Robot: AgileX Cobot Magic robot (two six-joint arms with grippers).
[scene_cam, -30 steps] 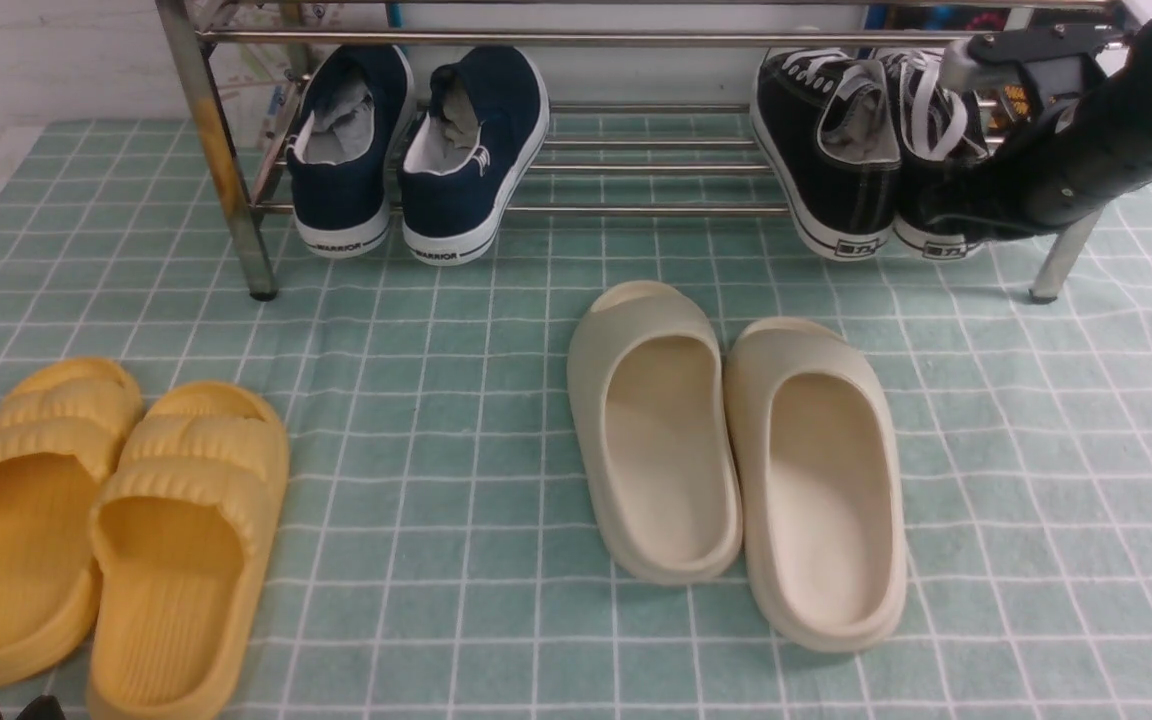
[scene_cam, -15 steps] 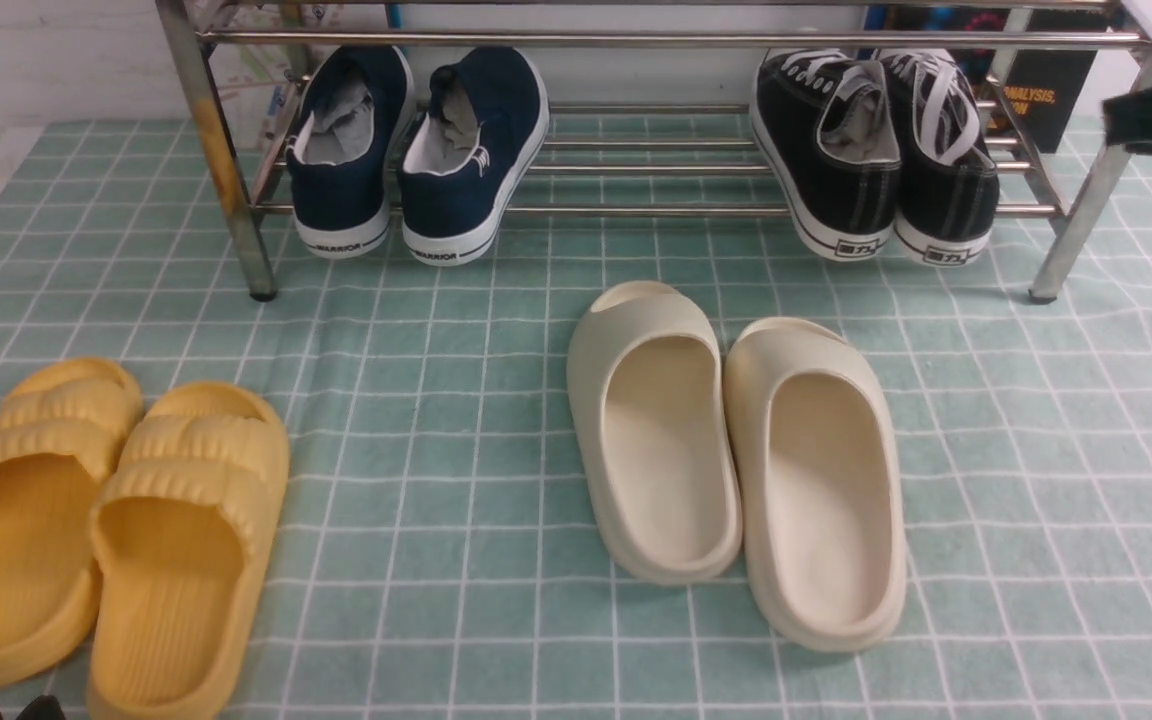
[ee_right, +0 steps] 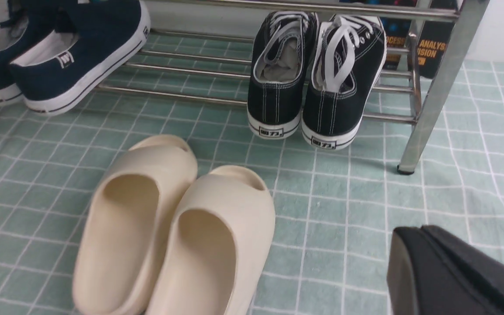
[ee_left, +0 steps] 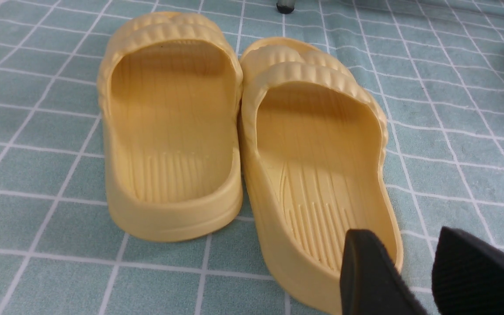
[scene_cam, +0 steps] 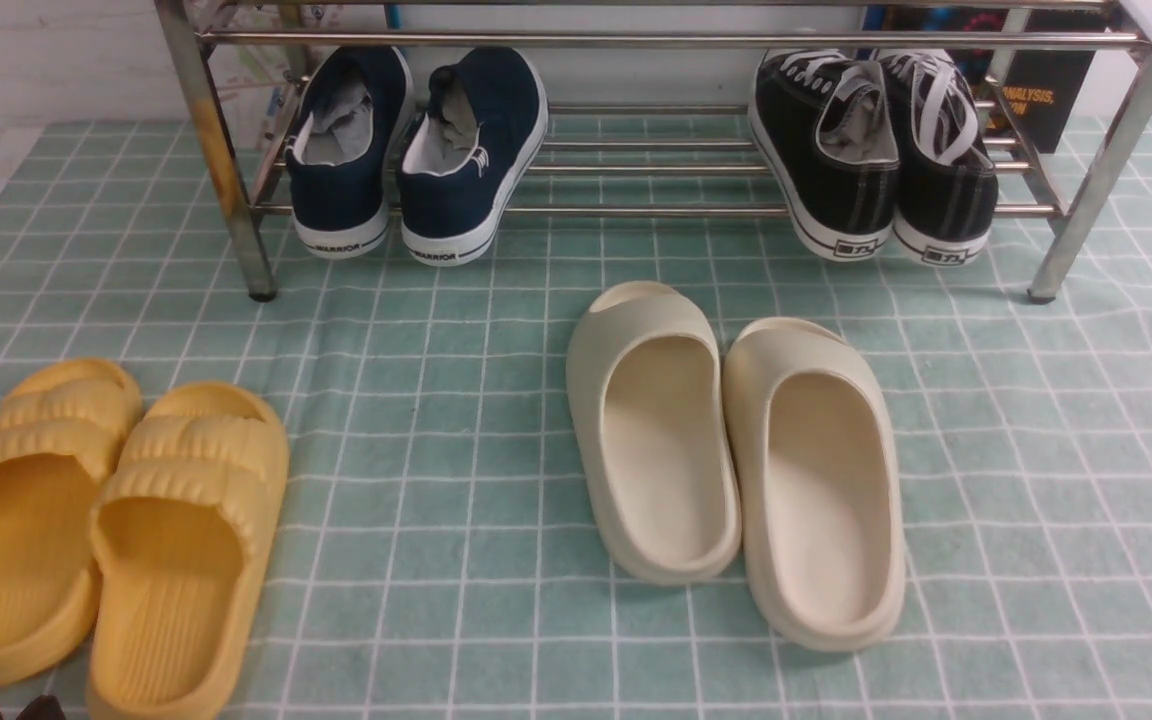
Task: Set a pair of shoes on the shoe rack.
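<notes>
Front view: pair of shoes (scene_cam: 871,150) sits on shoe rack (scene_cam: 636,40) lower rails, at 1 o'clock, heels outward. Left tool (ee_left: 409,271) narrowly parted, empty, over yellow slippers (ee_left: 243,144). Right tool (ee_right: 449,271): shut.

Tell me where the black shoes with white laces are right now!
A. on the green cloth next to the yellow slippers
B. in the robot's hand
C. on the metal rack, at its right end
C: the black shoes sit side by side on the low rails of the metal rack, at its right end, with nothing holding them.
</notes>
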